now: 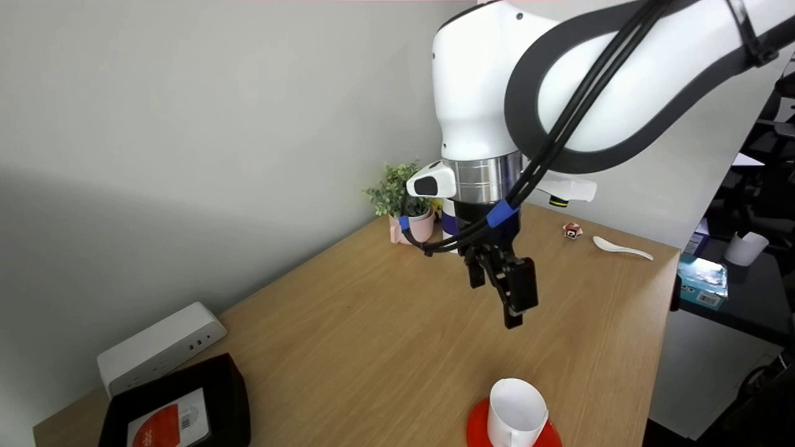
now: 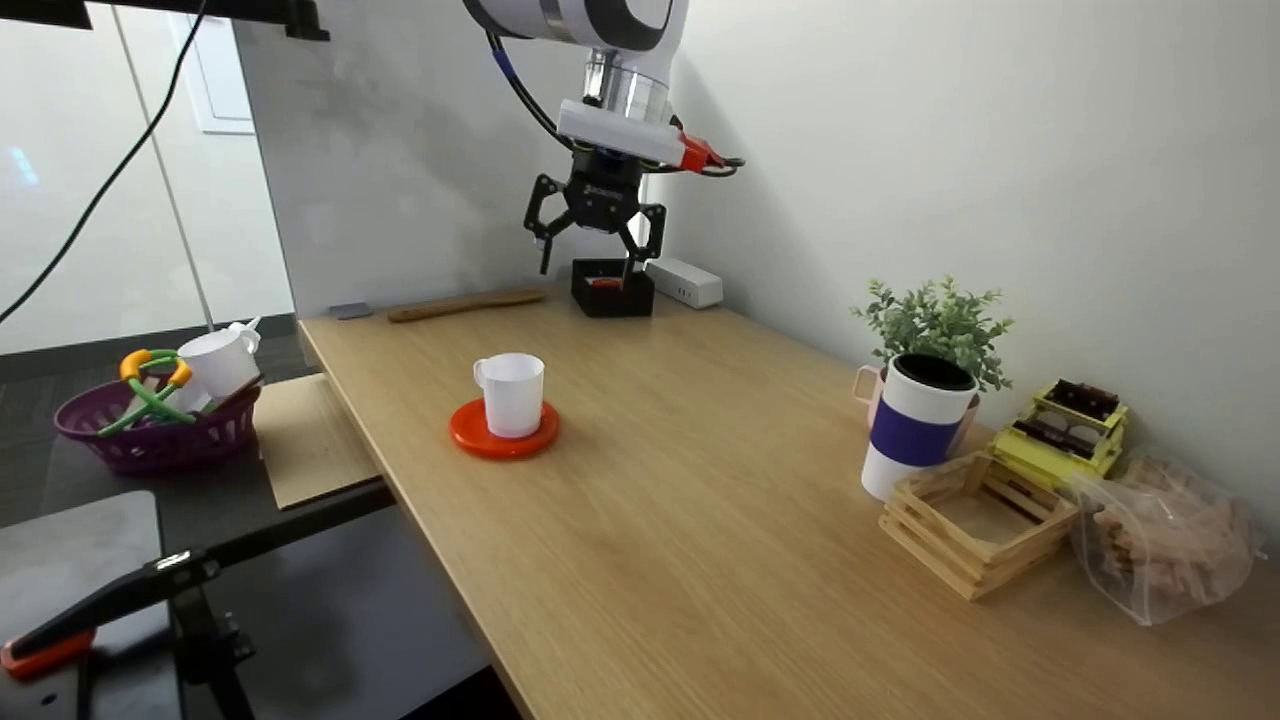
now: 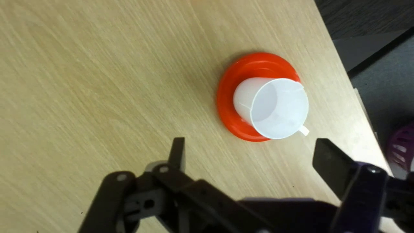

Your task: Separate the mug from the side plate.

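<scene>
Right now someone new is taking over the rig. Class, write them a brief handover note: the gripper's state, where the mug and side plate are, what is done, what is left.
Gripper: open, holding nothing, hanging above the table, touching neither mug nor side plate.
Things: the mug stands upright on the side plate, near a table edge.
Done: no separation yet.
Left: grasp the mug, lift it off, set it down apart from the side plate. The gripper will probably need to shift and lower first.
</scene>
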Controlling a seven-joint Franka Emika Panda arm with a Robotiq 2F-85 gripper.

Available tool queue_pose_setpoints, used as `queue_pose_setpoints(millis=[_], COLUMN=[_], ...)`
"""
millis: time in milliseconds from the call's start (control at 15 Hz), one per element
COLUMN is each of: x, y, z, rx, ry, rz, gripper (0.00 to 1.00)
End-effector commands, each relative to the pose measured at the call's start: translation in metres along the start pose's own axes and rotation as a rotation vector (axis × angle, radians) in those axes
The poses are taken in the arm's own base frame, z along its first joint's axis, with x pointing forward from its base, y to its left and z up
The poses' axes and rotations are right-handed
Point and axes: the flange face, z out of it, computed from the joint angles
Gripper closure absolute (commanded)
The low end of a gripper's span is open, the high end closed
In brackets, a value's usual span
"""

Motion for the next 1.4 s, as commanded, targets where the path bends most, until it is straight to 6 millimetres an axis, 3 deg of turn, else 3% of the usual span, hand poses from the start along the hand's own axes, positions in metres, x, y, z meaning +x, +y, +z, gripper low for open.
queue_pose_setpoints(millis=[0, 667, 1333], x=[0.008, 0.032, 0.033], y=[0.005, -0.008, -0.010], z=[0.011, 0.063, 0.069], rx=[-0.063, -0.012, -0.005], ry=[0.024, 0.079, 0.034], rz=[-0.042, -0.063, -0.049], gripper=[0.00, 0.00, 0.00])
